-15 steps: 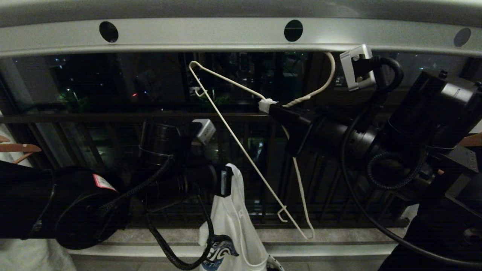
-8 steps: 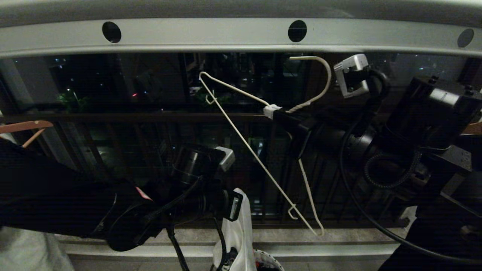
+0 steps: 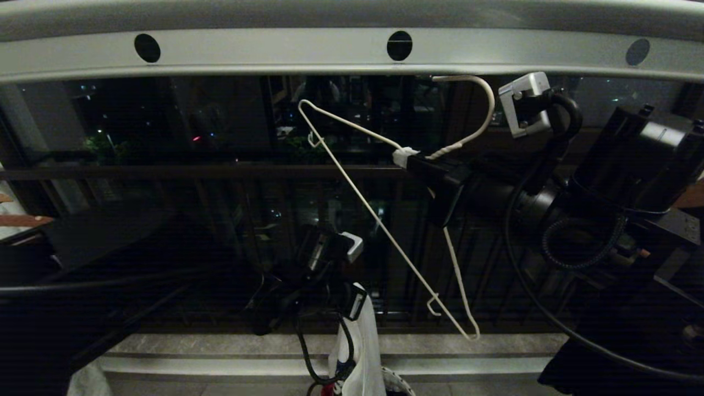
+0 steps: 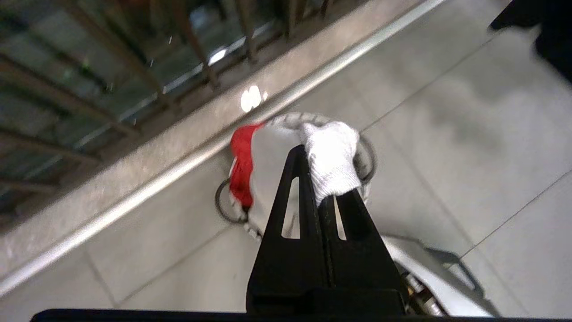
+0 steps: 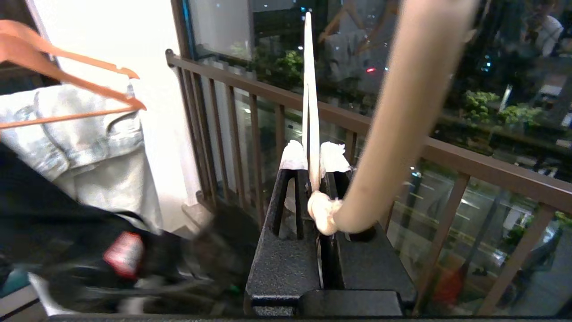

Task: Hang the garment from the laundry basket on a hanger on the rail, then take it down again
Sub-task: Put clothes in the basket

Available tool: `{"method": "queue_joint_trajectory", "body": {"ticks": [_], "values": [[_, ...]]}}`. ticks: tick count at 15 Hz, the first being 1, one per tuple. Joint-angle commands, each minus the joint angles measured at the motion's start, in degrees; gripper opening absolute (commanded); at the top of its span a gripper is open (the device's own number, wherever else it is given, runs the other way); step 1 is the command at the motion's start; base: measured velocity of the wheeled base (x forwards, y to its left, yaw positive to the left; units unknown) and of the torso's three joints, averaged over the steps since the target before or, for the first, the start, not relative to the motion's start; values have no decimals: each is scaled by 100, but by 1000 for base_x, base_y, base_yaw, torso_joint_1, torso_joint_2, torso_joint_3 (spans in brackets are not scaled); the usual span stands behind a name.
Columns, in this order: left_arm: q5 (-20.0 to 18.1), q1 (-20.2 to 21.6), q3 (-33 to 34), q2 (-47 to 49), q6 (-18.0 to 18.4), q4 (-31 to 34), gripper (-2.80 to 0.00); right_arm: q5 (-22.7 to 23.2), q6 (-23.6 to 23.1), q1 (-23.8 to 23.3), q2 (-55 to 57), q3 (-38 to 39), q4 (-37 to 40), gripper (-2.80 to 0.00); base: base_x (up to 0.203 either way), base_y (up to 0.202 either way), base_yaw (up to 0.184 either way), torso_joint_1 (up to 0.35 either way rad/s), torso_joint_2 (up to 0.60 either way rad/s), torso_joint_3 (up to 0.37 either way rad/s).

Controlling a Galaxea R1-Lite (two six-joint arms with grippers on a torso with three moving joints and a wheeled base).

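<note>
Where head view looks up: one rail (image 3: 330, 52), pale grey, three round holes showing. Two grippers. One wire hanger (image 3: 385, 225), off rail, tilted, hook just below rail; right gripper (image 3: 405, 158) clamped on its neck. One white garment (image 3: 366, 352) hanging low near bottom edge; left gripper (image 3: 356, 301) pinched shut on its fabric. One laundry basket (image 4: 364, 156) on floor below, beside sill; holds white cloth and one red item (image 4: 242, 167). One brown wooden hanger (image 5: 67, 89) carrying denim garment (image 5: 89, 147).
</note>
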Motion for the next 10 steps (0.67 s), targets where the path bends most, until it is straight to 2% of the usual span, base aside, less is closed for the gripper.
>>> {"method": "queue_joint_trajectory", "body": {"ticks": [1,7,8,10], "values": [[3,47,-100,557,12,-21,-280,11,0,0,1,10,-31,-280,0,0,0,0,0,0],[60,226,-473,1216,188,-431,-280,28,-62,9,106,45,-31,-280,0,0,0,0,0,0],[99,242,-556,1245,196,-448,0,31,-96,9,125,54,-31,-280,0,0,0,0,0,0],[112,274,-545,1180,177,-440,0,37,-123,9,141,54,-31,-280,0,0,0,0,0,0]]}}
